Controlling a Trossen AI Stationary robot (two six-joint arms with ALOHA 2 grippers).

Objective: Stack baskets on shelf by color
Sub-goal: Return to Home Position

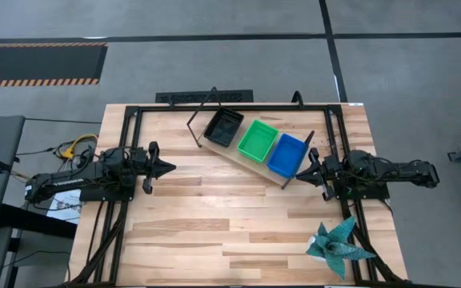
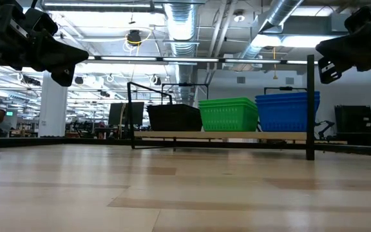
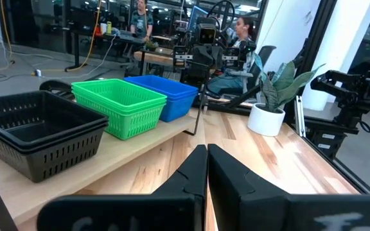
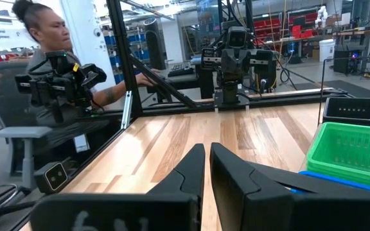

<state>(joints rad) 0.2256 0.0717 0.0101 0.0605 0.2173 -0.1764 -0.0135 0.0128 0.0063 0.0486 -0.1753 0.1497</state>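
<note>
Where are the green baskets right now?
In the high view, the green baskets sit in the middle of the shelf, between the black baskets and the blue baskets.

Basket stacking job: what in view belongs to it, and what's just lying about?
Job:
- shelf
- black baskets, green baskets and blue baskets, side by side on it
- left gripper and right gripper, both shut and empty, at the table's sides

Lying about:
- teal spiky star, on the table by the right arm

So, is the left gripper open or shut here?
Shut. The left gripper shows its fingers closed together in the wrist view, nothing between them.
</note>
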